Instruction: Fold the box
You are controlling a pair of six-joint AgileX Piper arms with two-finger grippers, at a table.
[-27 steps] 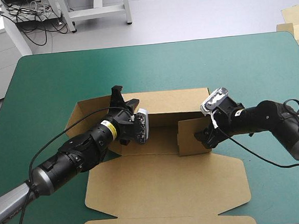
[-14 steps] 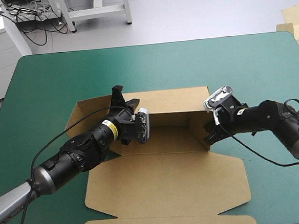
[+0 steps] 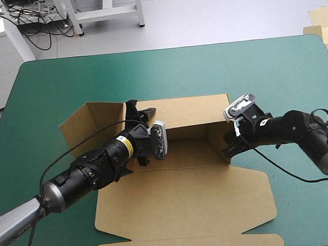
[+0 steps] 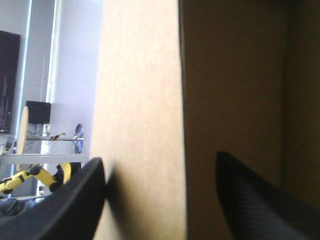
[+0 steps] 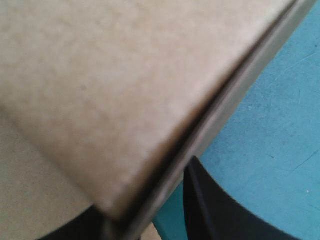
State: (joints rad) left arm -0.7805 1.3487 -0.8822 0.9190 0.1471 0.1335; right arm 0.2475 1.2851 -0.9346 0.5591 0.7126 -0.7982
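High view: brown box (image 3: 186, 200) mid-surface (image 3: 233, 67), back wall up, lid flat toward robot. Left pincer (image 3: 139, 110) at back wall, right pincer (image 3: 229, 148) at side wall.
Left wrist: fingers apart, straddling wall edge, prob. to grip it.
Right wrist: clamped on side wall, holding it upright.

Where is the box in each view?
High: box at the middle of the cover, between left gripper and right gripper.
Left wrist: raised wall between the open fingers.
Right wrist: wall edge clamped between the fingers, cover beside.
Landmark: the upright board each gripper straddles.
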